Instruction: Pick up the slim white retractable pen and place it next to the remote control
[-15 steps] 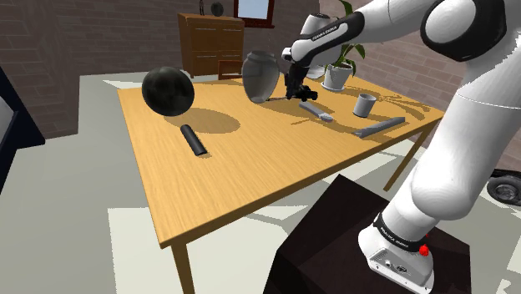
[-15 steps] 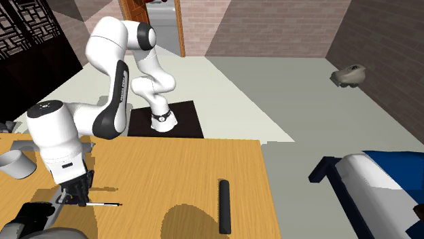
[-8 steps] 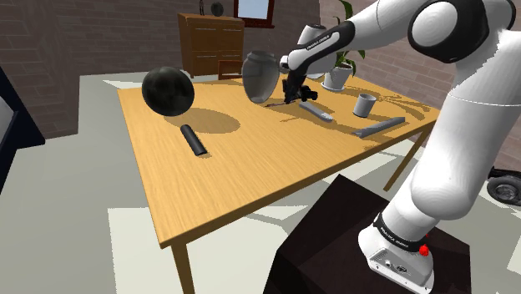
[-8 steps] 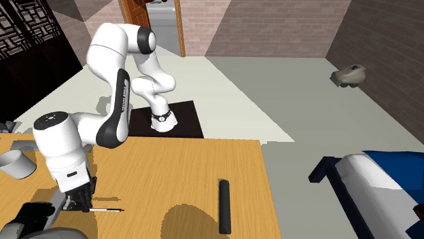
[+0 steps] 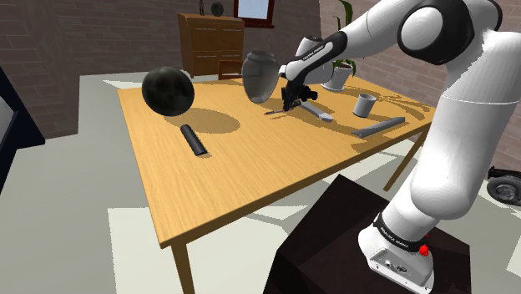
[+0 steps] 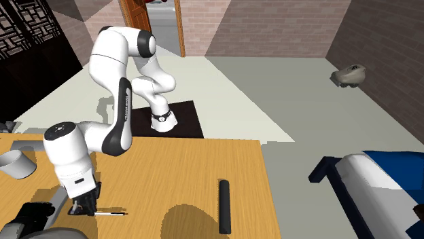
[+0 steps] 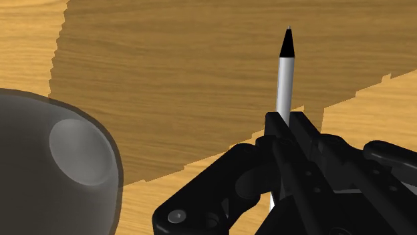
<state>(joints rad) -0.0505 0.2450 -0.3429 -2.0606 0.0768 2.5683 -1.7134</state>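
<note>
A slim white pen with a black tip (image 7: pixel 285 77) sticks out from between the black fingers (image 7: pixel 294 143), which clasp it. In the shoulder view my gripper (image 5: pixel 289 103) hangs low over the wooden table (image 5: pixel 275 171), beside a grey vase (image 5: pixel 260 75), and the pen (image 5: pixel 275 110) juts toward that view's left. The second exterior view shows the gripper (image 6: pixel 84 208) with the pen (image 6: pixel 111 213) pointing toward the dark slim remote control (image 6: pixel 224 204). The remote (image 5: pixel 194 139) lies flat, well apart from the gripper, near a dark ball (image 5: pixel 168 90).
A grey bar-shaped thing (image 5: pixel 318 111), a grey cup (image 5: pixel 363 104) and a long grey strip (image 5: pixel 379 126) lie on the table to the right of the gripper in the shoulder view. A potted plant (image 5: pixel 338 73) stands at the far corner. A wooden dresser (image 5: pixel 209 43) stands beyond the table. The vase (image 7: pixel 60 173) is close to the hand.
The gripper has carried the pen away from the bar-shaped thing, toward the shoulder view's left and nearer the remote. The remote and the other things have not moved.
</note>
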